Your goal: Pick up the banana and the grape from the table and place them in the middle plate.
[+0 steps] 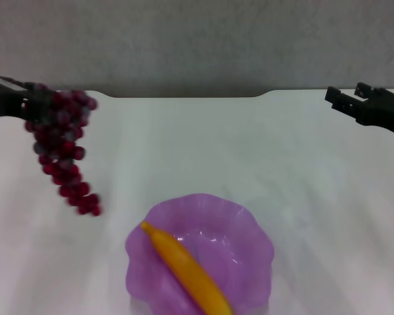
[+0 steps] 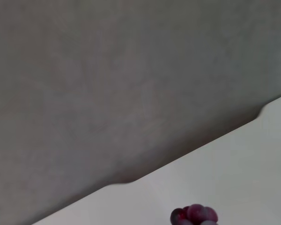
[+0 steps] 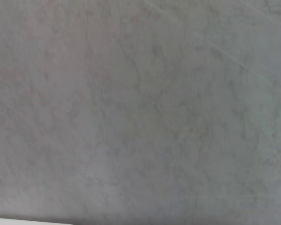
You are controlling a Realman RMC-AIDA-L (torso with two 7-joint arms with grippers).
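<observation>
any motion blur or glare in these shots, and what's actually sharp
Head view: the hanging bunch of dark red-purple grapes smears at its lower end, carried by the left gripper; soft glare streaks the white table and the translucent purple scalloped plate, where the yellow banana looks crisp. Left wrist view: only a few grapes peek in. Right wrist view: plain grey wall.

The head view looks forward and down from above the surface (image 1: 302,197), taking in its notched far edge and the grey wall (image 1: 197,39) beyond — a wide, fairly distant look. The left wrist view faces outward, tilted, toward that same wall (image 2: 107,70) and notched edge, with the top of the grape (image 2: 194,214) close at its frame edge — shared with the head view (image 1: 62,147). The right wrist view faces the wall (image 3: 140,108), almost nothing else.
</observation>
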